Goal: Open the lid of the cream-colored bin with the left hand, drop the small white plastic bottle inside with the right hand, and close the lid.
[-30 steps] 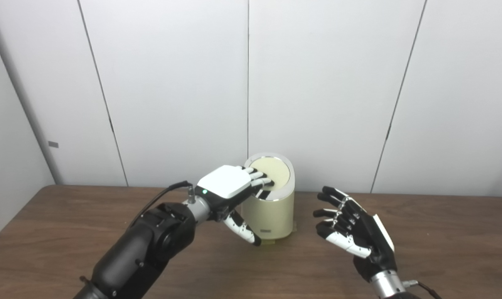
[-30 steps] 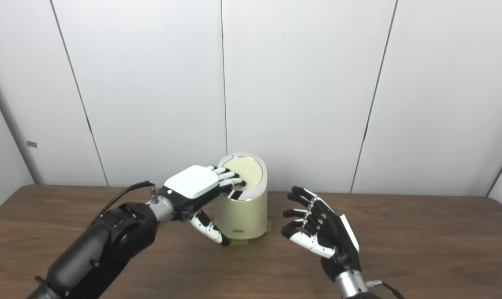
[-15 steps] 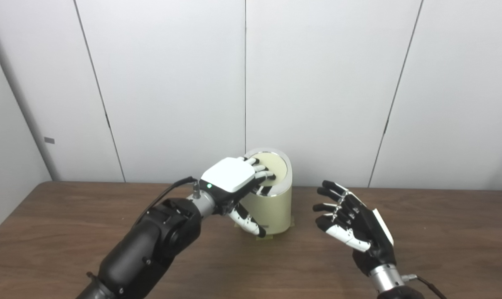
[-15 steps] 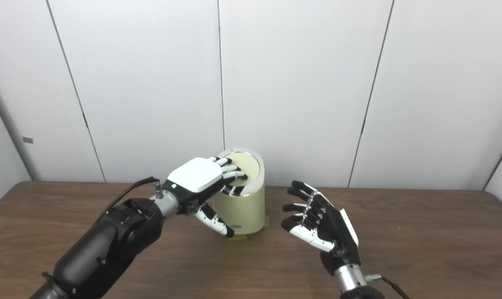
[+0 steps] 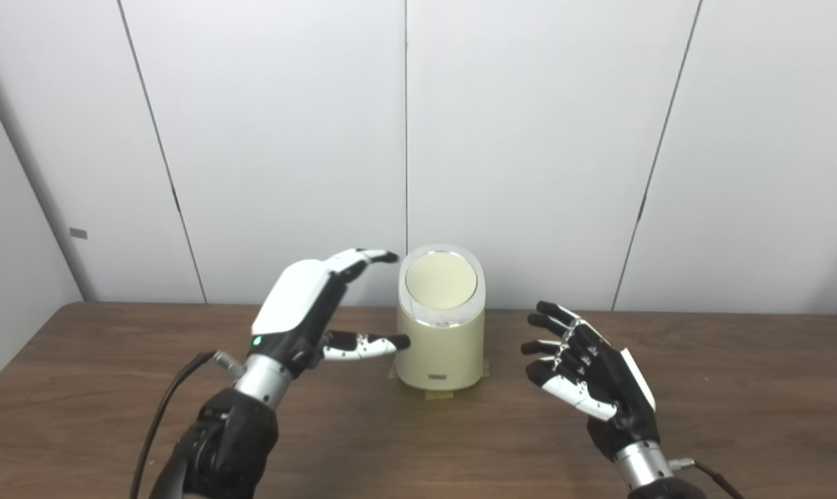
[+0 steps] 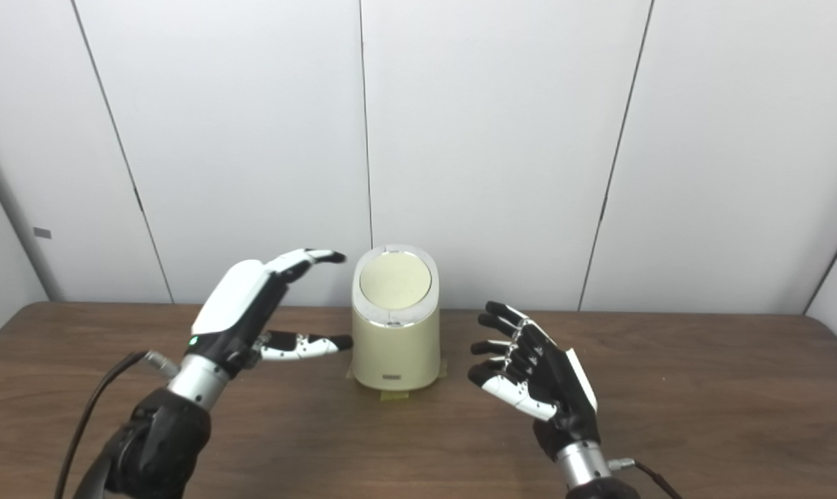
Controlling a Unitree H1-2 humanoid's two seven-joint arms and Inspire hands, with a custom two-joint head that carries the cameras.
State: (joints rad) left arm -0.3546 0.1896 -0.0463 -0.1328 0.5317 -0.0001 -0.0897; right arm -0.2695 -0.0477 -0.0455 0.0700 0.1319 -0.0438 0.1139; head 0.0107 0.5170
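The cream-colored bin [image 5: 441,344] stands upright near the table's back edge, its round slanted lid [image 5: 441,281] down flat inside a chrome ring. Just left of the bin my left hand [image 5: 307,305] is open, fingers spread, thumb tip close to the bin's side wall, holding nothing. My right hand [image 5: 588,371] is open to the right of the bin, palm turned toward it, fingers apart and holding nothing. No small white bottle shows in either view.
The brown wooden table [image 5: 113,388] runs to a white panelled wall [image 5: 529,138] right behind the bin. A black cable [image 5: 162,409] trails from my left wrist. Yellowish tape [image 5: 436,395] marks the bin's base.
My left hand has lifted off the lid and drawn back to the left, closing a little. The lid lies flat now. The right hand has barely moved. The camera shifted slightly.
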